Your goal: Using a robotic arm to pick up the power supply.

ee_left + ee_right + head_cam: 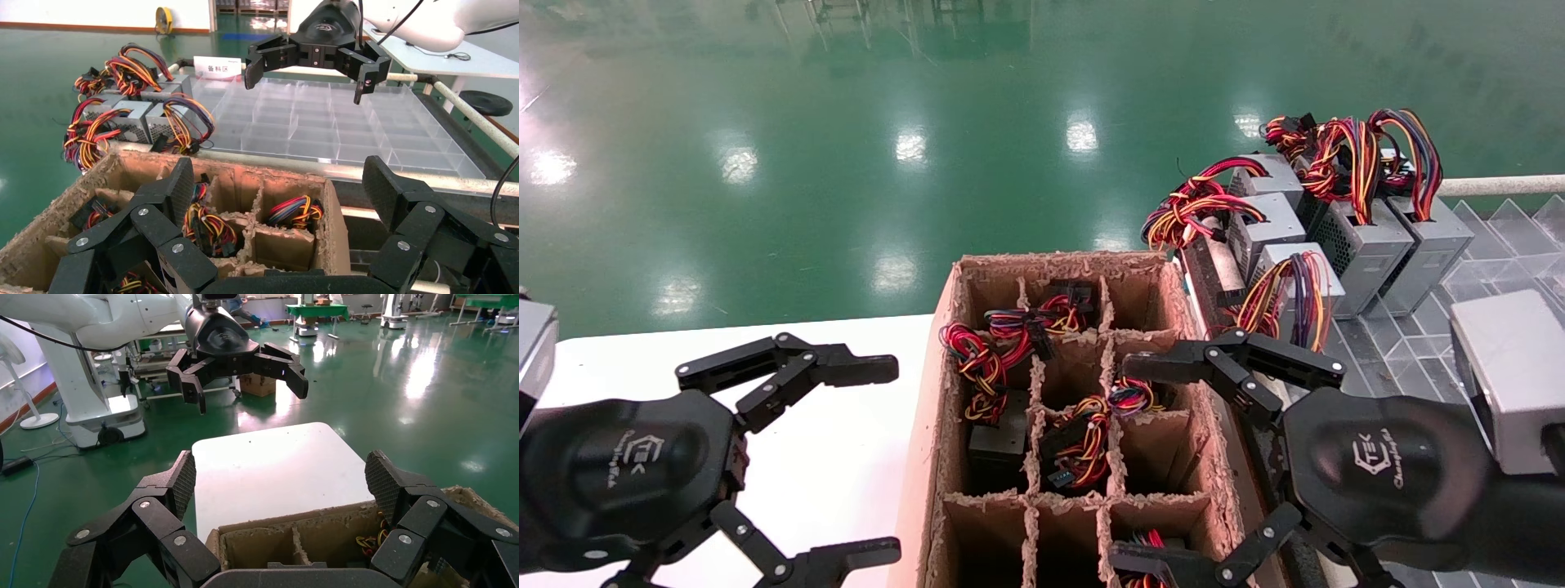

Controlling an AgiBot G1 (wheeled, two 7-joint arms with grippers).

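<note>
The power supply [1369, 245], a silver-grey box with a honeycomb vent side and red, yellow and orange wires on top, stands among several grey units at the back right. My right gripper [1125, 464] hangs open over the right side of a divided cardboard box [936, 367], short of the units, with nothing between its fingers. In the left wrist view the right gripper [306, 82] shows above the clear tray. My left gripper [891, 460] is open and empty over the white table [641, 351], left of the box.
The cardboard box [343, 214] has cells holding dark units with coloured wire bundles [1083, 441]. A clear partitioned tray [343, 122] lies to the right, bearing the grey units [141, 113]. Beyond the table [269, 465] is green floor.
</note>
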